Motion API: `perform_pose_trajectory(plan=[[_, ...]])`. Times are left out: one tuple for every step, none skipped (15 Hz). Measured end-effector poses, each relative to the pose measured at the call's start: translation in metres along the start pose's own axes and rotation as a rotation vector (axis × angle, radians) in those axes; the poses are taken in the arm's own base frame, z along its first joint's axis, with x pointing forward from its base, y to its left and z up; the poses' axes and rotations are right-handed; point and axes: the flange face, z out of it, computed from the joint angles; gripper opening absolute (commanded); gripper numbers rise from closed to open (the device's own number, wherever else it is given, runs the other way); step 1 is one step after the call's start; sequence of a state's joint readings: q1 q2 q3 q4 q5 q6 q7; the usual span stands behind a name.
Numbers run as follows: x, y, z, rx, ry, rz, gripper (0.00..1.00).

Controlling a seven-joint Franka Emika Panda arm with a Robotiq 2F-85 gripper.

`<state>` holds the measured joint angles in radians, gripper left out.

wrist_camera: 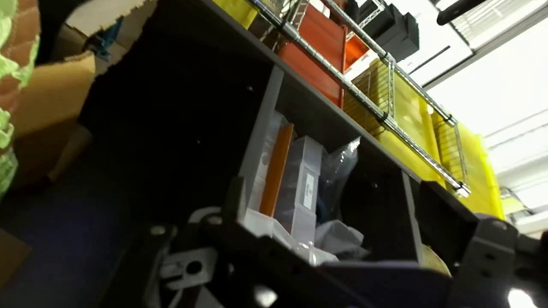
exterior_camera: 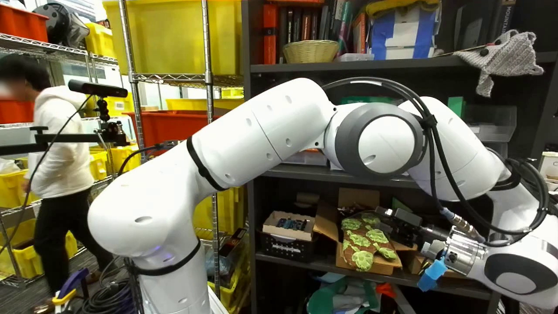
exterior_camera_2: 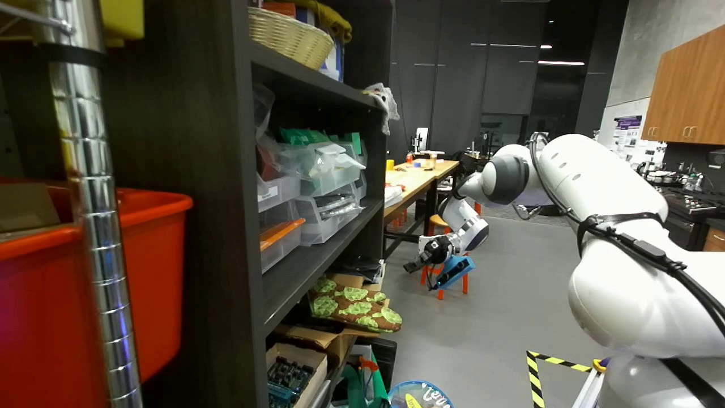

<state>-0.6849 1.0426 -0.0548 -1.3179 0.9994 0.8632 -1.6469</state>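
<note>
My gripper [wrist_camera: 340, 200] is open, with its two dark fingers wide apart in the wrist view and nothing between them. In both exterior views the gripper [exterior_camera: 394, 223] [exterior_camera_2: 416, 263] is tilted and points toward the dark shelf. The nearest thing is a brown padded cloth with green leaf shapes [exterior_camera: 364, 240], like an oven mitt. It lies over a cardboard box [exterior_camera: 329, 220] on a lower shelf and sticks out past its edge [exterior_camera_2: 357, 306]. The cloth also shows at the left edge of the wrist view [wrist_camera: 8, 85]. In an exterior view, the gripper is apart from it.
The dark shelf [exterior_camera_2: 317, 272] holds clear plastic bins [exterior_camera_2: 328, 218], a wicker basket [exterior_camera: 311, 51] and a box of circuit boards [exterior_camera: 287, 231]. A grey knitted toy [exterior_camera: 501, 56] hangs over the upper shelf. A stool [exterior_camera_2: 440, 292] and a wooden table [exterior_camera_2: 416, 190] stand beyond. A person [exterior_camera: 61, 144] is behind.
</note>
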Motion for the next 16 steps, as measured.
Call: perform_pose_trajectory(plan=[[0.002,0.004,0.0,0.028,0.035,-0.03,1.0],[0.004,0.01,0.001,0.049,0.064,-0.057,1.0],[0.007,0.016,0.001,0.059,0.09,-0.079,1.0],[0.009,0.022,0.002,0.066,0.113,-0.099,1.0],[0.011,0.028,0.002,0.07,0.132,-0.115,1.0],[0.013,0.034,0.003,0.071,0.148,-0.124,1.0],[0.014,0.04,0.003,0.068,0.161,-0.128,1.0],[0.015,0.047,0.002,0.056,0.173,-0.123,1.0],[0.016,0.053,0.002,0.034,0.184,-0.113,1.0],[0.016,0.06,0.0,-0.001,0.191,-0.096,1.0],[0.017,0.066,-0.002,-0.046,0.192,-0.076,1.0],[0.017,0.072,-0.004,-0.091,0.19,-0.053,1.0],[0.018,0.077,-0.005,-0.131,0.187,-0.025,1.0],[0.018,0.082,-0.006,-0.163,0.186,0.006,1.0],[0.018,0.086,-0.007,-0.19,0.183,0.036,1.0],[0.019,0.09,-0.006,-0.215,0.173,0.061,1.0]])
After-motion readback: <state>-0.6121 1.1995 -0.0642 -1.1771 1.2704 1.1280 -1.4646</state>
